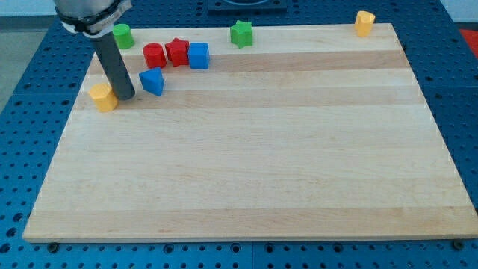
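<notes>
My dark rod comes down from the view's top left, and my tip [125, 97] rests on the wooden board [254, 164]. It sits right beside a yellow block [104, 97] on its left, touching or nearly touching it. A blue wedge-like block [152, 81] lies just to the tip's right. Above that stand a red cylinder [154, 54], a red star [177, 51] and a blue cube [199, 55] in a close row. A green cylinder [122, 35] sits at the top left, partly beside the rod.
A green star [241, 33] stands near the board's top edge at the middle. A yellow block [364, 22] sits at the top right corner. Blue perforated table surface [455, 82] surrounds the board.
</notes>
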Available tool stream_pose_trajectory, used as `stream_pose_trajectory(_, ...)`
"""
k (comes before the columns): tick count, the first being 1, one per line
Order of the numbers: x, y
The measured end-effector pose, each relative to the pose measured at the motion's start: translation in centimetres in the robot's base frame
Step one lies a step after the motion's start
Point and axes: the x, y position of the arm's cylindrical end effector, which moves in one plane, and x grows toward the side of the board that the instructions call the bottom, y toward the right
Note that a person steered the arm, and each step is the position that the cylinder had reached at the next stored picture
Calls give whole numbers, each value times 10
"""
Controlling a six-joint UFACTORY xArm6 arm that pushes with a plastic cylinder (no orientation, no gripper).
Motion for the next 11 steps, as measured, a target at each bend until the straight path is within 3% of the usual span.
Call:
stream_pose_trajectory(4,-6,-11)
stream_pose_trajectory(6,-4,30)
stream_pose_trajectory(8,-23,-5)
stream_pose_trajectory(9,-40,24)
stream_pose_trajectory(11,-17,68)
